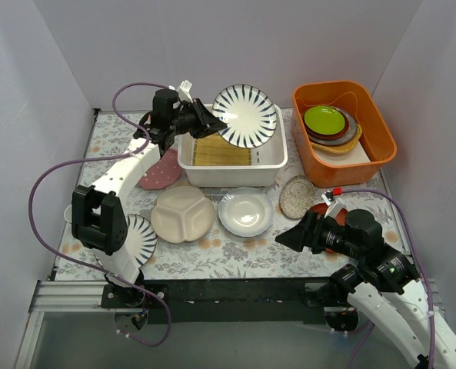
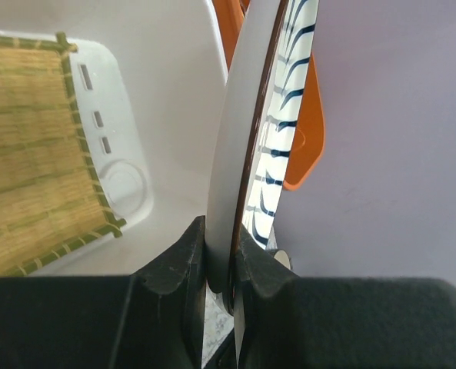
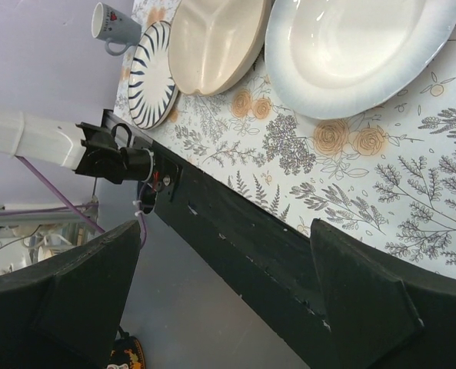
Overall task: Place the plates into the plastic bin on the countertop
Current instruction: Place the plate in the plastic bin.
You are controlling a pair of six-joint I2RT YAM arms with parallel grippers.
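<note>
The task is judged to be at an early stage. One striped plate is pinched by its rim between the left fingers, which are drawn narrow around the edge. It is held on edge, tilted, above the far right part of the plastic bin, and is not yet set down. In the left wrist view the plate's rim is seen clamped between the two fingers, with the bin's white slotted floor below it. Inside the bin only a bamboo mat is seen; no plate is seen lying there.

Other plates are found on the worktop in front of the bin:
- A pink dotted plate is tucked against the bin's left corner, partly under the left arm.
- A second striped plate is near the left arm's base.
- A cream three-section plate and a glossy white plate are set side by side.
- A beige lacy plate is just right of them.
- A red-brown plate is mostly hidden behind the right arm.

The right fingers are spread wide and hold nothing. They are poised well above the front right part of the worktop, close to the glossy white plate. Six plates on the worktop are therefore judged still to be moved once the held one is released.
</note>
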